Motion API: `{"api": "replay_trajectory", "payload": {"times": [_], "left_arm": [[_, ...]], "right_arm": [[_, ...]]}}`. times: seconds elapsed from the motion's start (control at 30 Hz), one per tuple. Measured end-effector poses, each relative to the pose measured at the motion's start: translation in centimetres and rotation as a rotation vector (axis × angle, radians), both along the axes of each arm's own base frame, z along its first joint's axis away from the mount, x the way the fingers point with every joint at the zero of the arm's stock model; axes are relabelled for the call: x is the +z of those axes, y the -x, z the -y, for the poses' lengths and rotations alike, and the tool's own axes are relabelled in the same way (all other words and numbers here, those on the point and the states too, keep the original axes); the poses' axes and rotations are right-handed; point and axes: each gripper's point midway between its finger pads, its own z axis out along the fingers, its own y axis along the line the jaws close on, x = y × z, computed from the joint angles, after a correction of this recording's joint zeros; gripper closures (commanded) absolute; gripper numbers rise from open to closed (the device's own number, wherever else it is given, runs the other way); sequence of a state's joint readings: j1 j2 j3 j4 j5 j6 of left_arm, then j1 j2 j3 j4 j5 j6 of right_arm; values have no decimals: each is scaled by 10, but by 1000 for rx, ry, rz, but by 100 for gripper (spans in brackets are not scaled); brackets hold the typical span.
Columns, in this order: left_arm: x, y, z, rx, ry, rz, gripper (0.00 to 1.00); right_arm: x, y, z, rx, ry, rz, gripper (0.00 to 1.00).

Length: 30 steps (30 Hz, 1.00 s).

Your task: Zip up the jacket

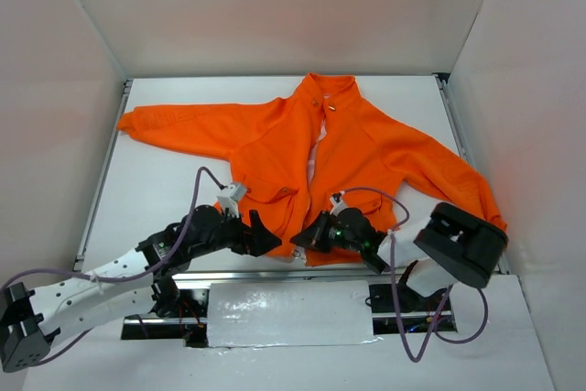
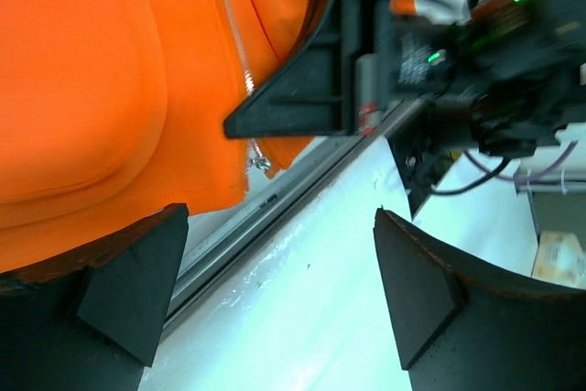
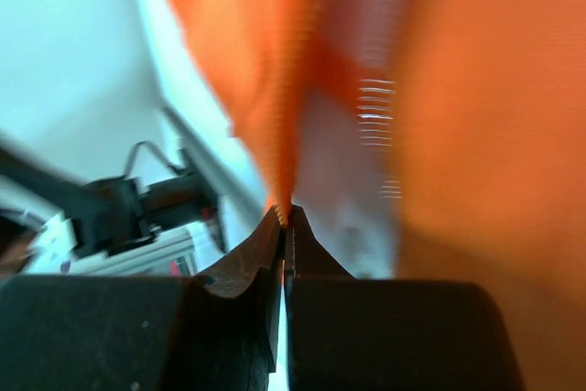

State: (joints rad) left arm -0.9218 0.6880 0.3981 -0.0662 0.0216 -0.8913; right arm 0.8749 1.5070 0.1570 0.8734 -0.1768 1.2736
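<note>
An orange jacket (image 1: 348, 148) lies face up on a white surface (image 1: 174, 194), with its collar at the far side and its hem at the near edge. Its sleeves (image 1: 183, 130) spread out to the left and right. A pale zipper (image 1: 317, 148) runs down the centre front, and the two front halves lie slightly parted along it.

From the lower left, the left arm (image 1: 101, 276) reaches in. The left tool (image 1: 265, 235) sits at the hem just left of the zipper, released, its jaws spread wide with nothing between them. From the left wrist, its dark fingers (image 2: 137, 290) frame the near edge of the surface, with orange fabric beside them.

Just right of it, at the foot of the zipper, the right tool (image 1: 307, 237) is clenched, its tips pressed together right at the fabric's edge (image 3: 286, 217). That view is blurred, so I cannot tell whether cloth is caught. The right arm (image 1: 462, 244) bends in from the lower right.
</note>
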Motion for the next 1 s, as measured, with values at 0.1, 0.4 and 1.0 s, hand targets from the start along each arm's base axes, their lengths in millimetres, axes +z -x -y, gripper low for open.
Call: {"api": "replay_trajectory", "payload": {"times": [0.1, 0.4, 1.0], "left_arm": [[-10, 4, 9, -45, -3, -26, 9], [-31, 7, 22, -97, -21, -71, 11], [-52, -3, 23, -80, -86, -69, 27]], "right_arm": [[34, -4, -4, 11, -71, 97, 100], [82, -14, -13, 42, -111, 249, 100], [71, -4, -11, 126, -63, 297, 100]]}}
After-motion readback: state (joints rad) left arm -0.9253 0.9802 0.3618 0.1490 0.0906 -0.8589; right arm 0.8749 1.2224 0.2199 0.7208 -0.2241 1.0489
